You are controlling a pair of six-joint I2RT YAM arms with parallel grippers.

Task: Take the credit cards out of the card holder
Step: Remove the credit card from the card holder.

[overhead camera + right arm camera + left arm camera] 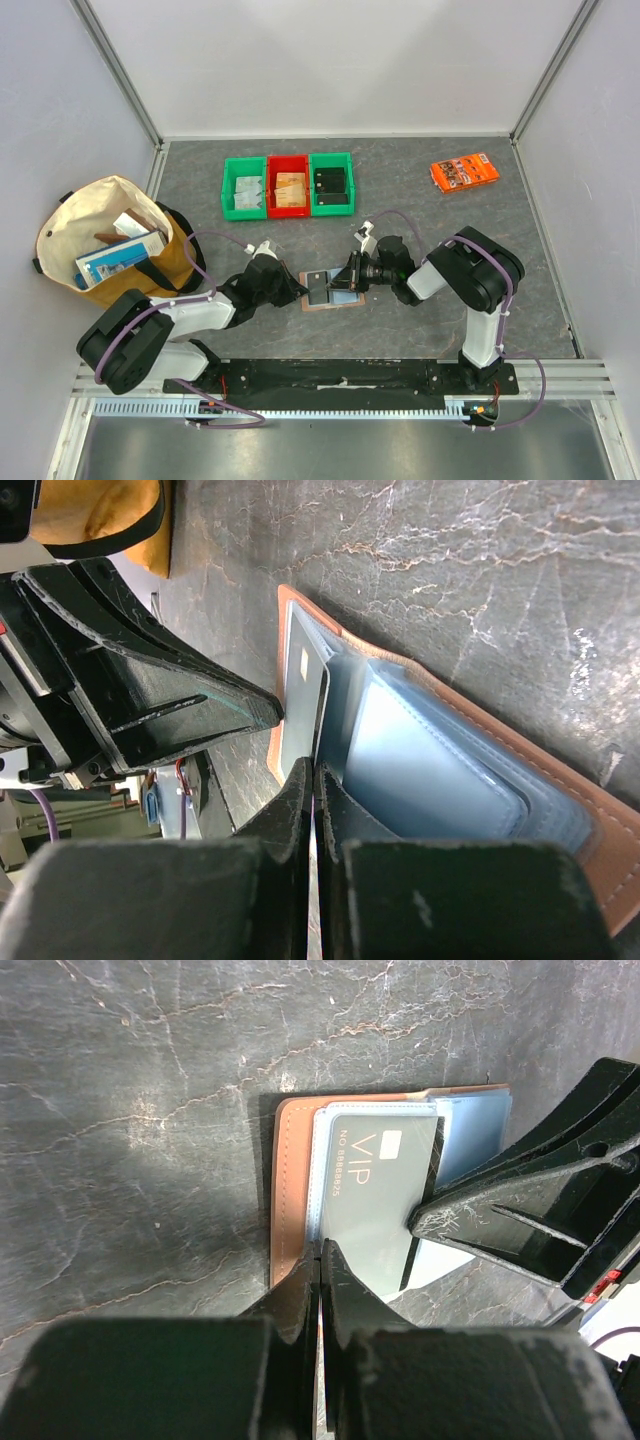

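On the table (420, 215) an open brown wallet (290, 1190) lies flat between the two arms, near the front edge. Its pale blue inner panels face up, and a grey card (375, 1195) printed "VIP" sits on the left-hand panel, partly out of its pocket.

At the back of the table stands a row of three bins. The left green bin (245, 212) holds whitish flat pieces, the red bin (289, 211) holds tan ones, and the right green bin (331, 209) holds black ones. An orange packet (465, 172) lies well apart, towards the back right corner. On the left edge stands a cloth bag (70, 240), open at the top, with a blue and white box (115, 258) and other flat items inside.

Only the top view shows the bins, the whole bag and the packet. It shows the wallet as little more than a small patch between two dark arms.

The wrist views give the detail. The left claw (320, 1255) is clenched on the near edge of the wallet, where the leather meets the blue lining. From the other side, the right claw (312, 775) is pinched tight on the edge of the card. Each wrist camera also sees the opposite claw's tip touching the card or wallet edge. The second blue panel — thick and padded — shows fully only in the right wrist view.
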